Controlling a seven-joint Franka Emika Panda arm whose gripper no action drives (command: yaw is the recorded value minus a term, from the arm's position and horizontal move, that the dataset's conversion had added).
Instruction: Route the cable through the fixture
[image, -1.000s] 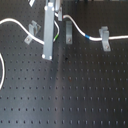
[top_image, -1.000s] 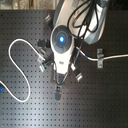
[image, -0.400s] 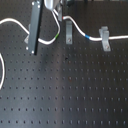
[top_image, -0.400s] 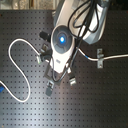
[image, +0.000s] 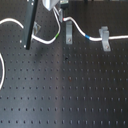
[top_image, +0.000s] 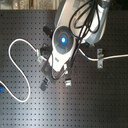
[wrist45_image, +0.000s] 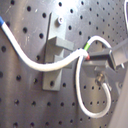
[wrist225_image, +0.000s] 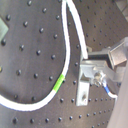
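Directly beside the fixture (wrist45_image: 54, 60), the gripper (wrist45_image: 100, 56) is clamping the cable (wrist45_image: 47, 65) near its green band, and the cable is lying across the fixture's face.

On the black perforated board (image: 70, 95), the white cable (image: 47, 41) runs from the far left edge past the narrow upright grey fixture (image: 67, 34) — its blue band (image: 88, 36) just before a wider grey clip (image: 105, 37).
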